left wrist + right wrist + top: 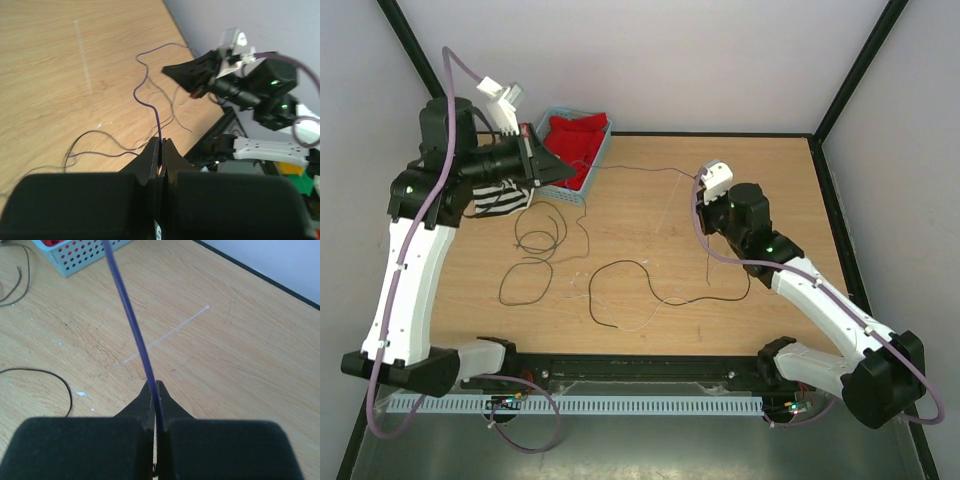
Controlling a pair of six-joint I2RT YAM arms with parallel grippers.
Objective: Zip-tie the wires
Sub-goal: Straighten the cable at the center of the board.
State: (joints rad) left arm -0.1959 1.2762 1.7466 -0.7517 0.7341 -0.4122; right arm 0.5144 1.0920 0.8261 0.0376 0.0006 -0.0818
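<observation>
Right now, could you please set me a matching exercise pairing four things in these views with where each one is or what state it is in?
Things:
1. left gripper
2. red cloth
3. zip tie
4. striped cloth

Places or states:
A. lying straight and loose out on the open table
B. shut on a wire strand
C. inside the blue basket
D. crumpled just left of the basket

Pairs: 1-B, 2-C, 3-A, 4-D.
</observation>
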